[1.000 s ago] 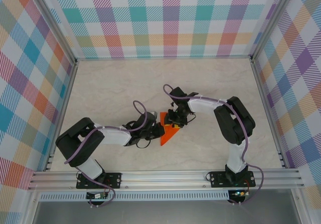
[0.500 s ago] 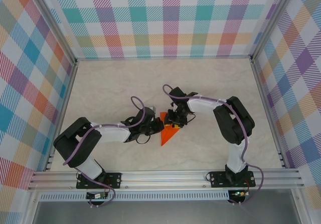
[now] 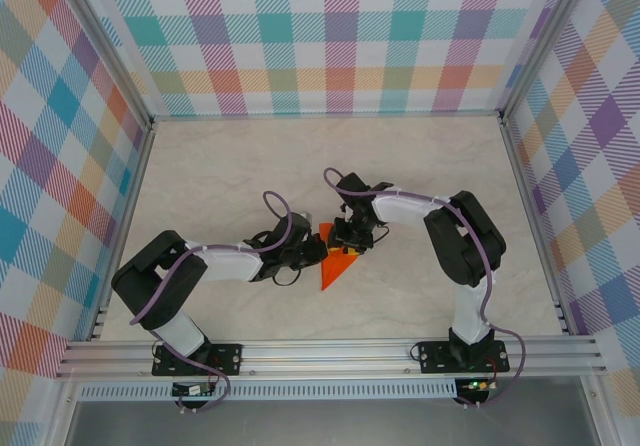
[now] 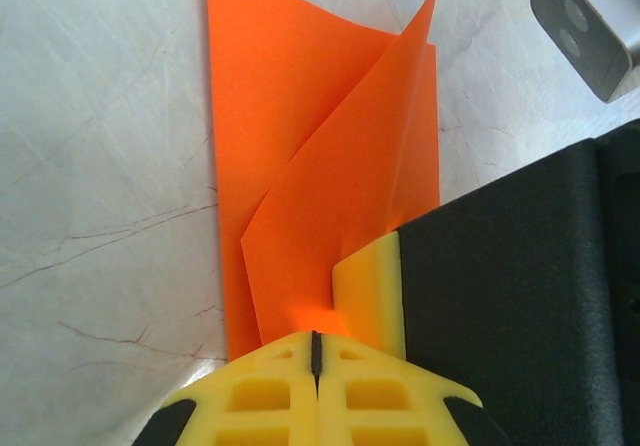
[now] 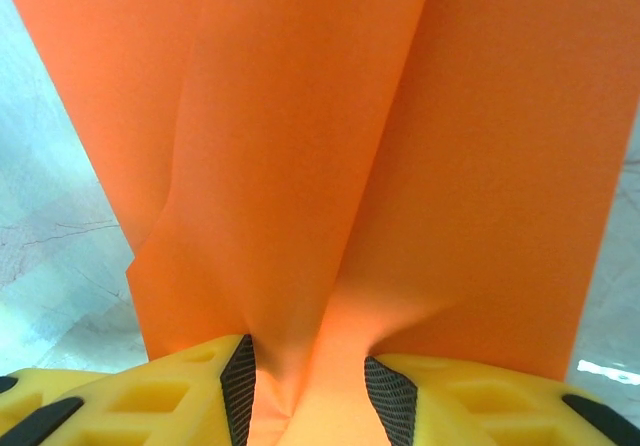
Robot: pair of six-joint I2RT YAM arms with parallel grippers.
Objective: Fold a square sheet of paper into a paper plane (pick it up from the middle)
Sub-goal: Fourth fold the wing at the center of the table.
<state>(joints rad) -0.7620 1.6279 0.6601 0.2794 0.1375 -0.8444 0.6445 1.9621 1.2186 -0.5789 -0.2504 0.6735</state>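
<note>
Overhead view. The sheet of paper lies on the table, a little toward 6 o'clock from the middle. It is folded down to a small pointed shape, with the tip aimed at about 7 o'clock. Both my grippers meet at it. My left gripper sits on its 9 o'clock side and my right gripper over its 12 to 1 o'clock end.

Left wrist view. My left gripper has its yellow fingers pressed tight together, with only a thin seam between them. The tips touch the near edge of the paper. I cannot tell whether a layer is caught in the seam. From there the paper runs off toward 12 o'clock, flat on the table along its 9 o'clock edge. An upper flap stands up off it, rising to a corner at 1 o'clock. My right arm's black body is close by at 3 o'clock, with a yellow finger against the flap.

Right wrist view. My right gripper has its fingers part way apart, with the paper gathered between the two dark pads. The paper puckers there and fans out wide toward 12 o'clock, but this gripper is not pinching it.
</note>
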